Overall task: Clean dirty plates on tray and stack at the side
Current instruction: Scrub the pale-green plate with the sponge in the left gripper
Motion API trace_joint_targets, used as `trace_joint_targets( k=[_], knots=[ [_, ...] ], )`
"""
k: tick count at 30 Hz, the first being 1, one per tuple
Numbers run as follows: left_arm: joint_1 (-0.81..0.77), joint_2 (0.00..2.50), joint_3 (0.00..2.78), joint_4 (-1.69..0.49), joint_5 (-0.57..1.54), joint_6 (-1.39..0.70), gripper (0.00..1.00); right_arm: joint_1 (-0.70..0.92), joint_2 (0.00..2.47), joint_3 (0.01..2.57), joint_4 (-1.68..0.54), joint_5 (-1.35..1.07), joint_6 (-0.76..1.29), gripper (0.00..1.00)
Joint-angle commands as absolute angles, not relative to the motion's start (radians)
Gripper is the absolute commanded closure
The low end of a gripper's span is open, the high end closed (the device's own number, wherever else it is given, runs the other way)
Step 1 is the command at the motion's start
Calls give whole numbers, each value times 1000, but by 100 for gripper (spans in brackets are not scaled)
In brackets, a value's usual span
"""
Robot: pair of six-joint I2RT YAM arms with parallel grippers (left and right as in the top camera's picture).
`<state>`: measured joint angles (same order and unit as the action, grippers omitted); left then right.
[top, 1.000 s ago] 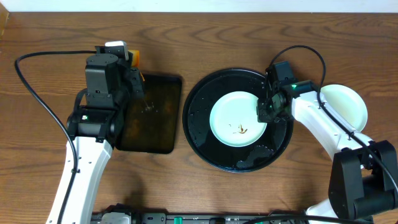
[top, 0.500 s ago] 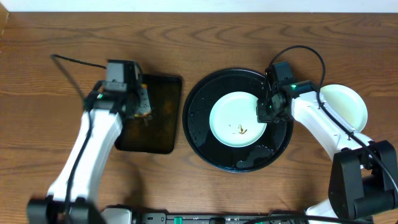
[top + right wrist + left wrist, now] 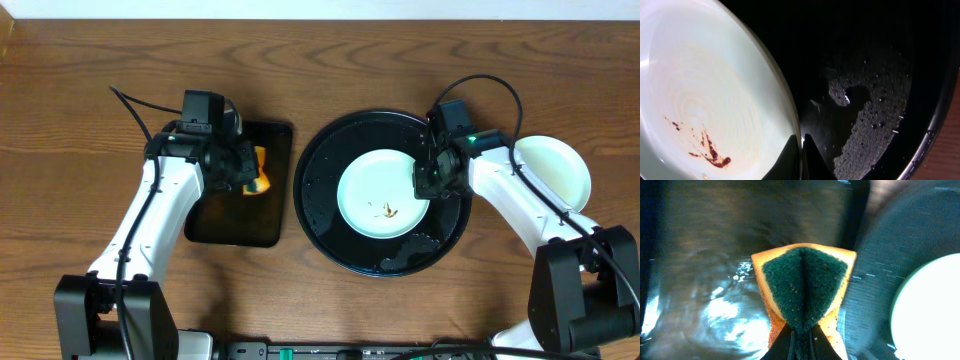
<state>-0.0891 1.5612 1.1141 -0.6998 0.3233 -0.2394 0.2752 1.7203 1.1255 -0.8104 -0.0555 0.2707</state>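
The left gripper (image 3: 801, 339) is clamped on a folded orange-and-green sponge (image 3: 805, 280) above the wet rectangular tray (image 3: 235, 225), blurred in the wrist view; the right gripper (image 3: 801, 149), jaws narrow, pinches the rim of the smeared mint plate (image 3: 375, 180) lying in the round black tray (image 3: 318, 205). Beside it a pale plate (image 3: 565, 162) sits half hidden by the right arm (image 3: 515, 195); whether others lie beneath cannot be told.

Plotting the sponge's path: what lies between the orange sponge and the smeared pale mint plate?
Overhead: only the rectangular black tray's rim, a narrow strip of table, then the round black tray's rim and floor.
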Motion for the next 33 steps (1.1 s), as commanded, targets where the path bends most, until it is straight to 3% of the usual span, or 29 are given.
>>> trace_joint_targets(
  k=[1,3,8,23,33],
  knots=[
    [-91,1547,1145,-675,583,-234,93,290,1715,1121,-813,-105,269,99],
    [-100,1549,1145,-642,677,-239,92,290,1715,1116,-812,-139,270,99],
    [-178,1552,1145,-604,685,-269,93,290,1715,1072,-793,-151,292,99],
    [-574,1744,1134,-434,590,-458,93,290,1715,914,-639,-174,344,99],
    [-707,1876,1134,-282,561,-537,93,290,1715,914,-640,-174,344,99]
  ],
)
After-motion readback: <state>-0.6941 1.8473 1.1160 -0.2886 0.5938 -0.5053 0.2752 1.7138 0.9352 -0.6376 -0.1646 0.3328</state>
